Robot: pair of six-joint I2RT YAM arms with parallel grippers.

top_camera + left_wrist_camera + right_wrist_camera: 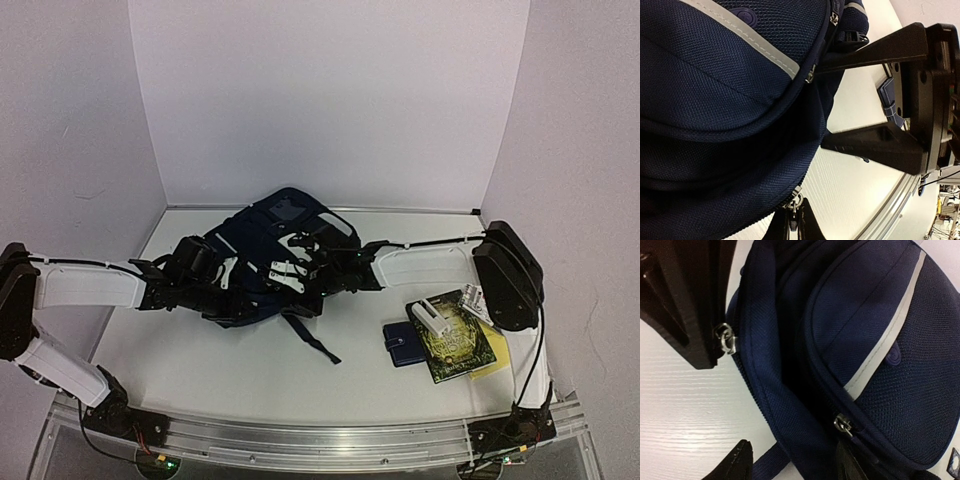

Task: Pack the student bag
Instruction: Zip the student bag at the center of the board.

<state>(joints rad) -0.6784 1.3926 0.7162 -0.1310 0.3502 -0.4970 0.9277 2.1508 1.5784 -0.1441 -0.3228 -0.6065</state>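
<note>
The navy student bag (262,262) lies in the middle of the table and fills both wrist views (715,100) (865,330), with a grey stripe on its front pocket. My left gripper (226,280) (792,226) is shut on the metal zipper pull (798,199) of the main compartment; the right wrist view shows it at the upper left, pinching that pull (725,338). My right gripper (312,268) (795,467) is open, its fingers (735,466) straddling the bag's edge by the dark opening. A second zipper slider (843,425) sits on the front pocket next to its right finger.
To the right of the bag lie a small navy wallet (403,343) (887,97), a green book (458,342) with a white box (430,318) on it, a yellow paper (490,362) and a white card (474,300). A dark strap (312,340) trails toward the front edge.
</note>
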